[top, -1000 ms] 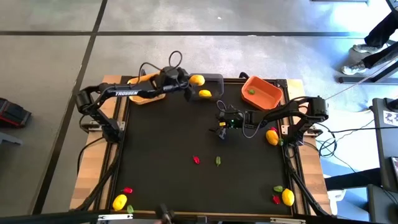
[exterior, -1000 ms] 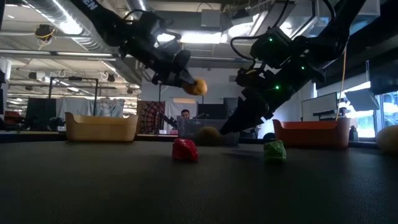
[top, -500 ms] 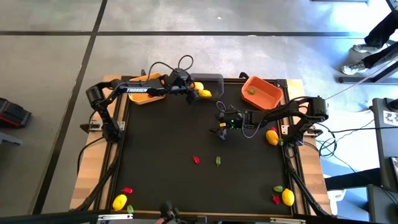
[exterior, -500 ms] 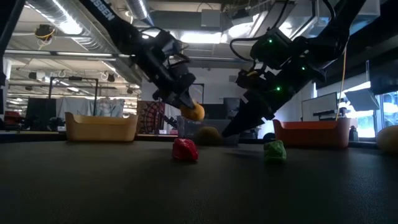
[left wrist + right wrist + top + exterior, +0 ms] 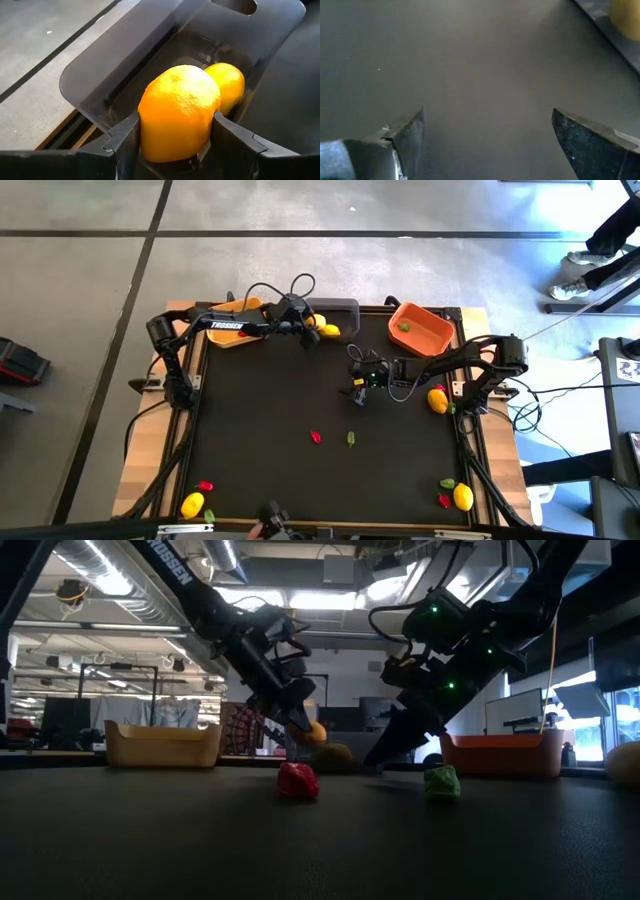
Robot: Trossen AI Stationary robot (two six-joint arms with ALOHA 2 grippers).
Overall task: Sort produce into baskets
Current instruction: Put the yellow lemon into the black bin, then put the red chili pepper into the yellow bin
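Black table [image 5: 270, 410]: red piece [image 5: 316, 437] beside green piece [image 5: 351, 438].

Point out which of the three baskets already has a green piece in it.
The orange basket at the table's far right corner: a green piece lies inside. The dark grey basket holds a lemon; the yellow-orange basket shows none.

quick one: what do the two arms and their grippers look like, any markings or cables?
Both arms are dark, nearly black. The left arm carries white TROSSEN lettering, and a black cable loops above its wrist. The right arm shows green lights near its wrist and loose cabling there. The left gripper and right gripper each have two dark, wedge-shaped fingers.
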